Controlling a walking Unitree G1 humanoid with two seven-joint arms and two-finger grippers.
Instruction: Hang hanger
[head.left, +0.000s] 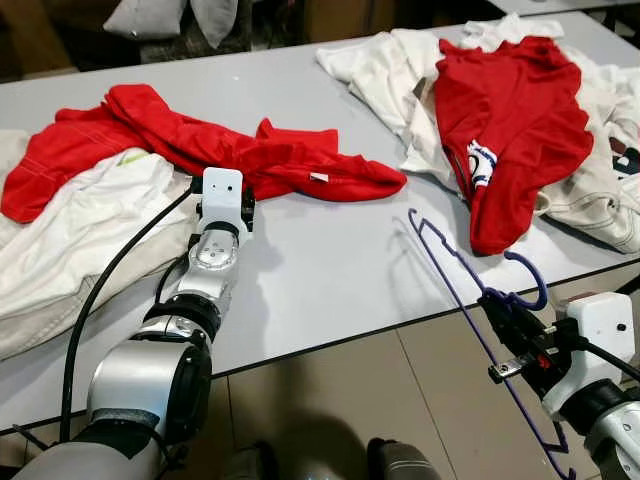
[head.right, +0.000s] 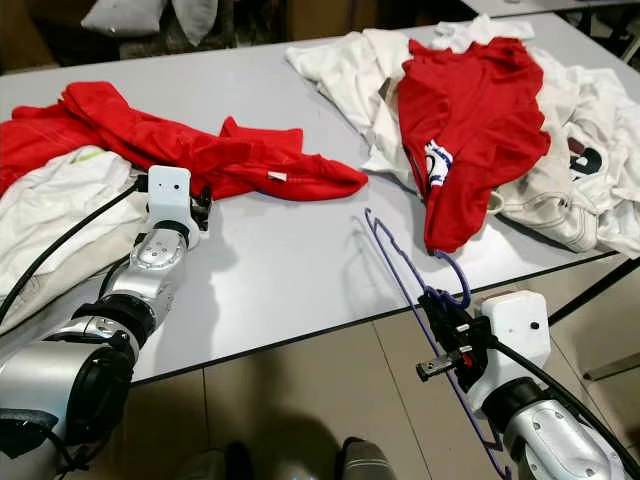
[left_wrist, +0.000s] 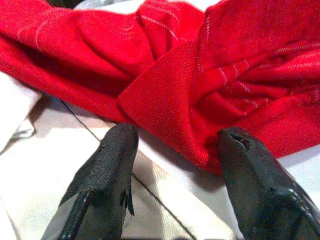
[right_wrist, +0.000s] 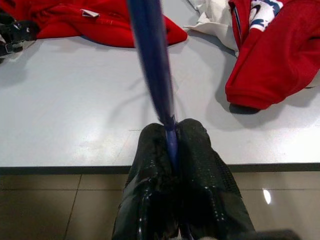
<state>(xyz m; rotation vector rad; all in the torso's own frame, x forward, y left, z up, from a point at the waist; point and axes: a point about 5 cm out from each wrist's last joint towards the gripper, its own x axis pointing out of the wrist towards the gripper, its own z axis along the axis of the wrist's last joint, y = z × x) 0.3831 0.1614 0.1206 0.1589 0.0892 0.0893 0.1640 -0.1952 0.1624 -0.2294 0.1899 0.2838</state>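
Hanger (head.left: 470, 310) pinched tight in right gripper (right_wrist: 172, 142) off table (head.left: 330, 270) edge; left gripper (left_wrist: 172, 142) spread wide, red shirt (left_wrist: 210, 75) just ahead.

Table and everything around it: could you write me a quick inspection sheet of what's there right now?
Surface: grey table, its middle bare.
Job's things: purple hanger, partly over the table's near edge.
Clutter: red garment over white cloth at left; red shirt on white clothes at right.
Pincers: left pincer open, at the red garment's edge; right pincer shut on the hanger.
Cables: black cable along the left arm.
Surroundings: tiled floor below.
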